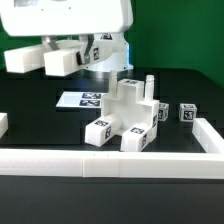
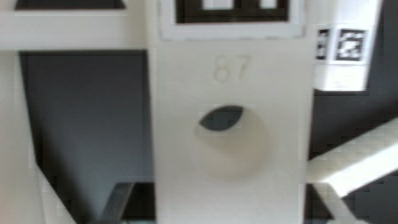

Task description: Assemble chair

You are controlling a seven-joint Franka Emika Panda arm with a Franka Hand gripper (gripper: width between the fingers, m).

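My gripper [image 1: 66, 56] hangs high at the exterior view's left, shut on a long white chair part [image 1: 28, 59] that it holds level above the table. In the wrist view this part [image 2: 222, 120] fills the middle: a flat white bar with a dark round hole and a tag at its far end. It sits between my dark fingers [image 2: 128, 200], and my gripper [image 2: 228, 205] is closed on its sides. The partly built chair [image 1: 127, 118], a cluster of white blocks with tags, stands mid-table, well apart from the gripper. Two small tagged cubes [image 1: 187, 113] lie to its right.
The marker board [image 1: 84, 98] lies flat behind the chair cluster. A plain white border rail [image 1: 100, 166] runs along the front and up the right side [image 1: 207, 135]. Another white piece [image 1: 3, 123] shows at the left edge. The robot's base [image 1: 108, 62] stands at the back.
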